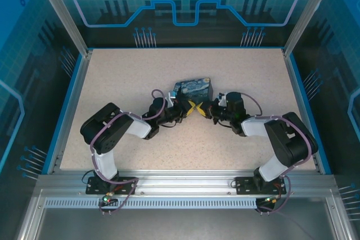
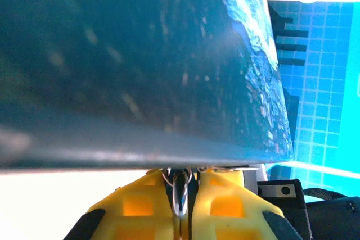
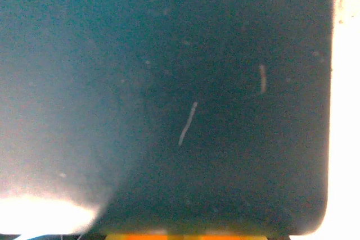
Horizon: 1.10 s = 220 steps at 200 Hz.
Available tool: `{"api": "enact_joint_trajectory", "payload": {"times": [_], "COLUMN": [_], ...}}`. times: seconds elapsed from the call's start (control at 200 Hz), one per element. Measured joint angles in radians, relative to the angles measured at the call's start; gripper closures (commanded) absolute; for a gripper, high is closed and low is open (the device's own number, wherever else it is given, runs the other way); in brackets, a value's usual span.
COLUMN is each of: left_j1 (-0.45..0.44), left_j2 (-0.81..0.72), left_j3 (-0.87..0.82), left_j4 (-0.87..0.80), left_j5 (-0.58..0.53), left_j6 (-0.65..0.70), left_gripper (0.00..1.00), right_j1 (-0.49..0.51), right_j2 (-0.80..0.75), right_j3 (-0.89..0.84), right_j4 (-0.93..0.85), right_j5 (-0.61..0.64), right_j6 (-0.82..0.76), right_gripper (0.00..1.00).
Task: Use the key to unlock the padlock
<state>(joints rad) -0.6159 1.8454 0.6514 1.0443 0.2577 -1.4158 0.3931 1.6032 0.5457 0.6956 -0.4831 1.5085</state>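
At mid-surface (image 1: 140,77), just before the painted box (image 1: 194,89), the key (image 2: 180,195) is pinched in the left pincer (image 1: 191,107), seemingly steadied for insertion. The right pincer (image 1: 208,109) is pressed together close opposite, and whether anything is held in it cannot be told.

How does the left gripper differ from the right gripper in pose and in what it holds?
The left gripper reaches in from the left, the right gripper from the right, tips facing. The left gripper pinches a thin metal sliver, likely the key; whether the right gripper holds anything cannot be told. Both are shut, close to the painted box.
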Motion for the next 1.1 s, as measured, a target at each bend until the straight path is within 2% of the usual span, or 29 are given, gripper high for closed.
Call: {"api": "enact_joint_trajectory", "payload": {"times": [0.235,0.66,0.905,1.101], "left_j1": [0.000,0.000,0.000,0.000], "left_j2": [0.006,-0.036,-0.036,-0.036], "left_j3": [-0.005,-0.006,-0.006,-0.006], "left_j4": [-0.047,-0.141,-0.198,-0.208], "left_j5": [-0.027,-0.030,-0.033,-0.026], "left_j6": [0.043,0.270,0.449,0.506], "left_gripper": [1.00,1.00,1.00,1.00], "right_j1": [0.006,0.013,0.013,0.014], "right_j2": [0.091,0.128,0.193,0.195], "right_j3": [0.001,0.016,0.018,0.018], "right_j4": [0.086,0.095,0.135,0.127], "right_j5": [-0.012,-0.041,-0.075,-0.076], "right_j6": [0.080,0.200,0.285,0.298], "right_gripper": [1.00,1.00,1.00,1.00]}}
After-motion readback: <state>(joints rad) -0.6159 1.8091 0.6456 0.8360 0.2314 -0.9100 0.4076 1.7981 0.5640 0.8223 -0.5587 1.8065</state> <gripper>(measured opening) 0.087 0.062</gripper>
